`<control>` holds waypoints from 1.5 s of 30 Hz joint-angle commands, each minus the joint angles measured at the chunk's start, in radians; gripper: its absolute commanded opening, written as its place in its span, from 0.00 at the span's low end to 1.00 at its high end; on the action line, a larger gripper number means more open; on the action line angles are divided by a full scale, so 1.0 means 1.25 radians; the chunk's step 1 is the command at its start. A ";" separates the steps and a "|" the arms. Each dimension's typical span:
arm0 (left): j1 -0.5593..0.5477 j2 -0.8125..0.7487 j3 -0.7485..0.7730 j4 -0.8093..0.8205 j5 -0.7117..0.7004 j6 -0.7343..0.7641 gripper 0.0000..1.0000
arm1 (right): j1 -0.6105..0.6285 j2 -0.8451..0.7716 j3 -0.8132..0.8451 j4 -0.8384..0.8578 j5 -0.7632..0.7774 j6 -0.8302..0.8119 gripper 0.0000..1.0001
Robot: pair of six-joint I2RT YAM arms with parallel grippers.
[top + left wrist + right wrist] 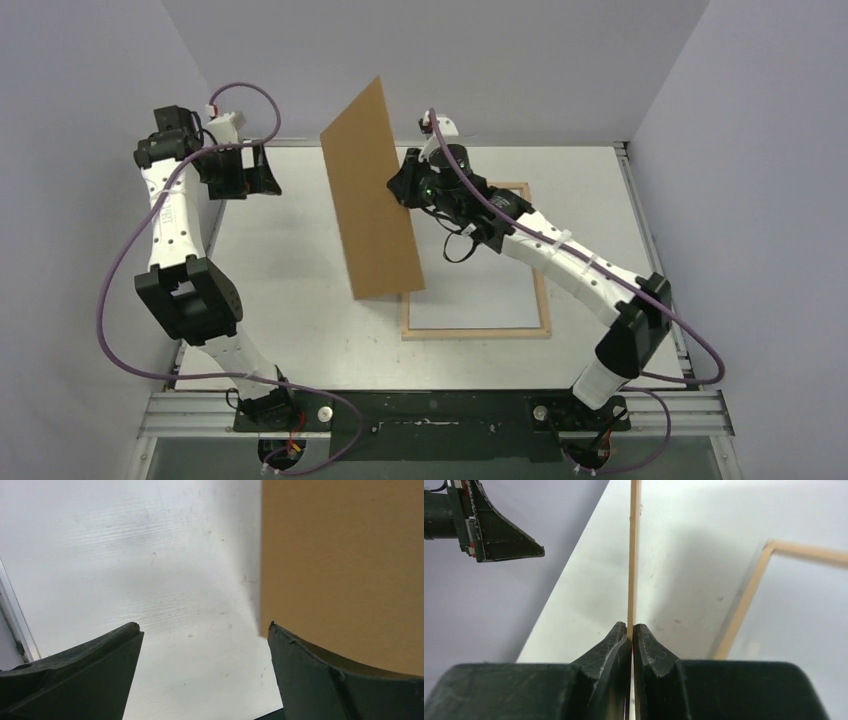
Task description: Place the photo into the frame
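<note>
The right hand [632, 630] is pressed together on a brown fibreboard panel [370, 200], pinching it by its right edge. The wrist view shows the board edge-on, caught between the two fingertips. The panel stands nearly upright over the middle of the table [290, 300], with its broad face turned toward the left edge and its top reaching up past the far edge in the overhead view. Whether its lower corner touches the table cannot be told.

The frame [475, 333] lies flat on the right half of the table, just beside the panel's near corner, its long sides running from near to far. Its far portion is partly covered by the right arm. A pale, faintly bluish surface [480, 290] fills the opening — whether that is the photo lying on its face cannot be told.

The left hand [245, 175] hangs above the far-left corner of the table with its fingers spread wide and nothing between them — well apart from the panel.
</note>
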 commanded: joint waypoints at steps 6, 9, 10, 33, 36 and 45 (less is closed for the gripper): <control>0.024 -0.101 0.114 -0.076 0.197 -0.087 0.97 | 0.128 -0.215 0.100 -0.059 0.355 -0.409 0.06; 0.023 -0.135 0.161 -0.068 0.262 -0.129 0.98 | 0.168 -0.232 0.070 -0.003 0.435 -0.437 0.06; 0.022 -0.150 0.184 -0.063 0.281 -0.144 0.97 | 0.185 -0.232 0.065 0.016 0.463 -0.447 0.05; -0.144 -0.289 0.189 0.050 0.161 -0.411 0.94 | 0.361 0.047 0.150 0.257 0.684 -0.507 0.05; -0.143 -0.295 0.184 0.043 0.089 -0.396 0.91 | 0.386 0.084 0.173 0.297 0.712 -0.523 0.05; -0.145 -0.288 0.169 0.009 0.047 -0.347 0.88 | 0.442 0.236 0.352 0.308 0.763 -0.586 0.05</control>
